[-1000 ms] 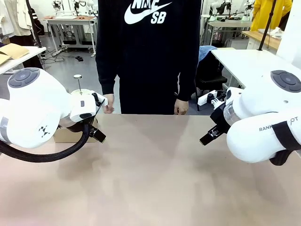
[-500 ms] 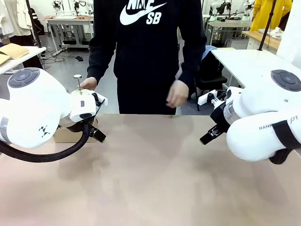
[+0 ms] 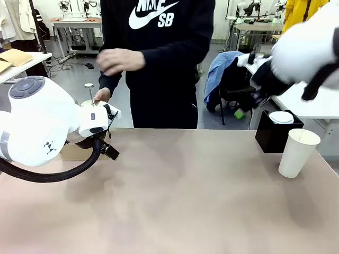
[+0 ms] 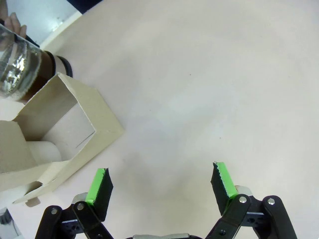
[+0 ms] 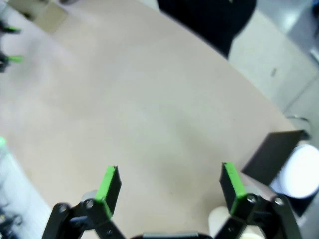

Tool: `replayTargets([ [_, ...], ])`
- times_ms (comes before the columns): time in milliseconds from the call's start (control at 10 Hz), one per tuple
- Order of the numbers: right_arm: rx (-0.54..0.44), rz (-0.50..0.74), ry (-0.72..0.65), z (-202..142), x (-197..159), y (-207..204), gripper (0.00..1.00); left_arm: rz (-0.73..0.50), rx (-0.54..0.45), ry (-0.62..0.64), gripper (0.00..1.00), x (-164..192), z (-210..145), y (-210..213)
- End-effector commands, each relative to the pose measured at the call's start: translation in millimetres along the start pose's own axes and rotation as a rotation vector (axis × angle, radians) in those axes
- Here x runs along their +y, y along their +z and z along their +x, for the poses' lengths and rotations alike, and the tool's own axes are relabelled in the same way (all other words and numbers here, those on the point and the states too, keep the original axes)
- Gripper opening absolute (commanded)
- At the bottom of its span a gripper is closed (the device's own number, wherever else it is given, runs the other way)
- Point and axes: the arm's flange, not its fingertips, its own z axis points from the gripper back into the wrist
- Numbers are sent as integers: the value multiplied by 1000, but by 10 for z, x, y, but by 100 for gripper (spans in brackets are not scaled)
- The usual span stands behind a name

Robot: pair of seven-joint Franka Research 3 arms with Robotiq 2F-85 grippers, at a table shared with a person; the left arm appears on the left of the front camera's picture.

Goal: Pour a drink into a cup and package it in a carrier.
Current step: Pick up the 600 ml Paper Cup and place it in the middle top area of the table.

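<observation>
Cup (image 3: pixel 299 152): it stood upright at the right edge of the front view, mouth open, on the table (image 3: pixel 175 201). It was just in front and to the right of a black box (image 3: pixel 273 138) holding white cup (image 3: pixel 281 117) lids; I could not see inside the cup. Carrier (image 3: pixel 71 153): at the left of the front view, mostly hidden behind the left arm (image 3: pixel 37 124). In the left wrist view it filled the middle left of the frame, with one open compartment turned toward the camera. Drink (image 4: pixel 48 62): I logged it as the dark brown band low in a clear glass vessel (image 4: pixel 15 59) at the upper left of the left wrist view, just past the carrier. Too little showed to be sure of it, or to say whether glass and cardboard touched. The person's hand (image 3: pixel 101 95) was at that spot in the front view, beside a thin rod (image 3: pixel 89 87) with a knob on top. Their other hand (image 3: pixel 119 60) was raised and blurred, upper left of centre. Left gripper (image 4: pixel 162 183): its jaws were spread wide over bare table with nothing between the green pads, and the carrier lay just off its left finger. Right gripper (image 5: pixel 169 183): it was likewise wide apart and empty, looking down on the table from high up, with the black box at the right edge of its view. The right arm (image 3: pixel 310 47) sat blurred in the upper right of the front view, well above the cup.
</observation>
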Motion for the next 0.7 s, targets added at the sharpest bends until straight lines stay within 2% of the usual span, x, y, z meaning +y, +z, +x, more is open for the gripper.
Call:
replayTargets([
  [0, -62, 204, 24, -180, -726, 472, 100, 0, 0, 0, 100, 0, -1, 0],
  [300, -325, 458, 229, -763, -1390, 855, 100, 0, 0, 0, 100, 0, -1, 0],
  [400, -407, 495, 282, -944, -1516, 854, 100, 0, 0, 0, 100, 0, -1, 0],
  [600, -486, 487, 254, -1121, -1666, 768, 100, 0, 0, 0, 100, 0, -1, 0],
])
